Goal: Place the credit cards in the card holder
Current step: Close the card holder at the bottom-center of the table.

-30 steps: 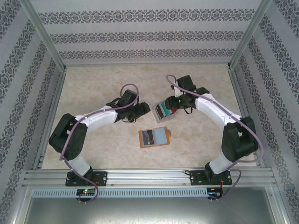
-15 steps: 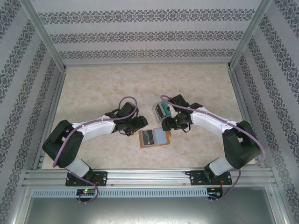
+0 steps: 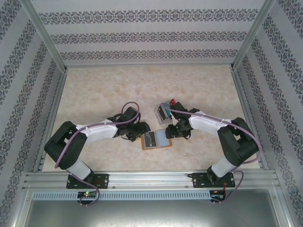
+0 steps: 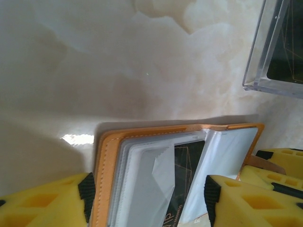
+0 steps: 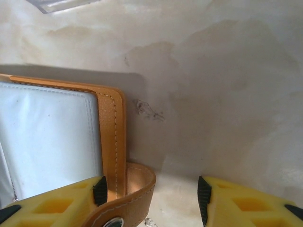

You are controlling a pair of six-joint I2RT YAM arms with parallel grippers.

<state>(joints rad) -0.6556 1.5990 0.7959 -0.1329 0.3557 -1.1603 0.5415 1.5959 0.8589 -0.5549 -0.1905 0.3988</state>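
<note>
Orange-tan card holder (image 3: 156,140): lies open and flat near the middle of the marbled table (image 3: 94,90), with its clear sleeves facing up so the pockets can be reached.
Credit cards (image 3: 165,112): stand bunched in a clear acrylic stand (image 4: 266,52) at the holder's 12 to 1 o'clock, close by but apart from it. Teal and red edges show.
Dark card (image 4: 187,163): sits behind one clear sleeve inside the holder, apparently already filed.
Left gripper (image 3: 140,131): at the holder's 10 o'clock corner, jaws spread and straddling the left leaf. One yellow finger (image 4: 42,205) is beside the stitched orange edge and the other is over the sleeves, probably to pin the leaf down. Whether it touches cannot be told.
Right gripper (image 3: 171,132): at the holder's 2 o'clock corner, jaws spread and pinching nothing. The orange edge, the snap tab (image 5: 137,187) and bare table lie between them.
Step in hand: steadying the holder, by my reading. No card has been lifted from the stand.
Risk: the sleeves look floppy, and the light holder may slide if nudged.
</note>
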